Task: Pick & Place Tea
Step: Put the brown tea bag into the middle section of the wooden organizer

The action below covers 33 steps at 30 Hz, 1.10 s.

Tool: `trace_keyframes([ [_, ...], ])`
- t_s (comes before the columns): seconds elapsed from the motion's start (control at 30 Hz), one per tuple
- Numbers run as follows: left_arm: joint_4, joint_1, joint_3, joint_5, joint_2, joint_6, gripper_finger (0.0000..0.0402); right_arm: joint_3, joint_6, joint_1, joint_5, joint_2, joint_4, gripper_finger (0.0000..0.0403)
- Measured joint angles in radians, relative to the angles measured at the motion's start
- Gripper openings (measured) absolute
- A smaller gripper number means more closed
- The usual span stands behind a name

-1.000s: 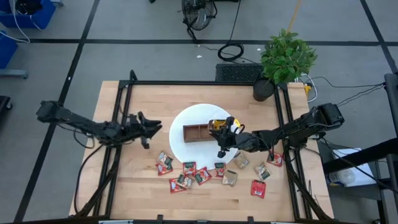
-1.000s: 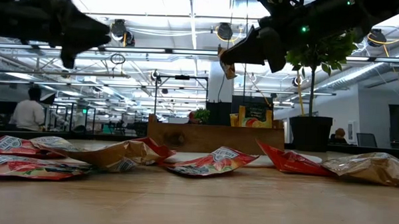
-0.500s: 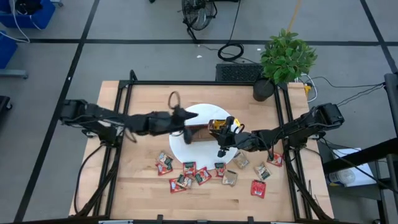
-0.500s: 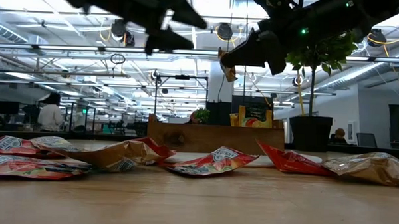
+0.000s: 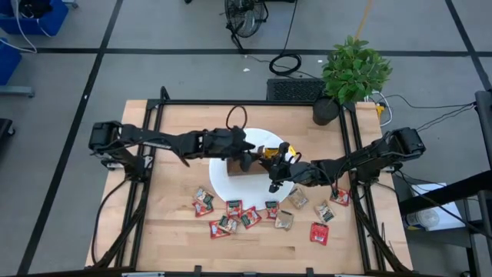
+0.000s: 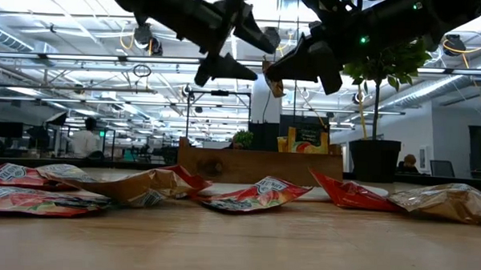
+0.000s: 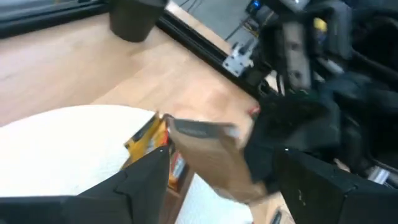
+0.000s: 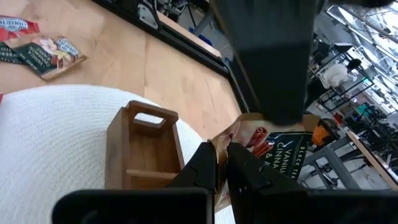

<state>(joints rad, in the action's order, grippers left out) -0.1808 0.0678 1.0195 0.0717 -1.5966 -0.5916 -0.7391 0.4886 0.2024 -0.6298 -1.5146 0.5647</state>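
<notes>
A tan sachet, flat and creased, hangs above the wooden tray, pinched at one edge by the right gripper, whose fingers are clamped tight on it. The left gripper faces it with fingers spread wide and empty, apparently set for a hand-over; closing on the free edge looks like the next move. More glossy red and tan sachets lie scattered on the bare table, near the round white mat under the tray.
</notes>
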Motion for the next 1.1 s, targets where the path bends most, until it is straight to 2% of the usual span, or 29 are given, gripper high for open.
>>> trace_keyframes([
  [0.23,-0.015,0.04,0.001,-0.023,-0.009,-0.033,0.0274,0.0,0.003,0.0,0.002,0.0,0.001,0.0009],
  [0.4,-0.028,0.043,0.001,-0.04,-0.01,-0.041,0.025,0.0,0.006,0.0,0.002,0.0,0.0,0.001],
  [0.6,-0.054,0.043,0.001,-0.061,-0.02,-0.05,0.0171,0.0,0.005,0.0,0.003,0.0,0.001,0.0011],
  [0.83,-0.059,0.046,0.001,-0.125,-0.039,-0.017,0.0022,0.002,-0.002,0.0,0.008,-0.002,0.01,0.0012],
  [0.97,-0.059,0.045,0.001,-0.144,-0.042,0.066,0.0006,0.002,-0.02,0.0,0.008,-0.001,0.0,0.0022],
  [1.1,-0.049,0.036,0.001,-0.154,-0.039,0.199,0.0004,0.001,-0.059,0.013,0.005,0.015,-0.027,0.0051],
])
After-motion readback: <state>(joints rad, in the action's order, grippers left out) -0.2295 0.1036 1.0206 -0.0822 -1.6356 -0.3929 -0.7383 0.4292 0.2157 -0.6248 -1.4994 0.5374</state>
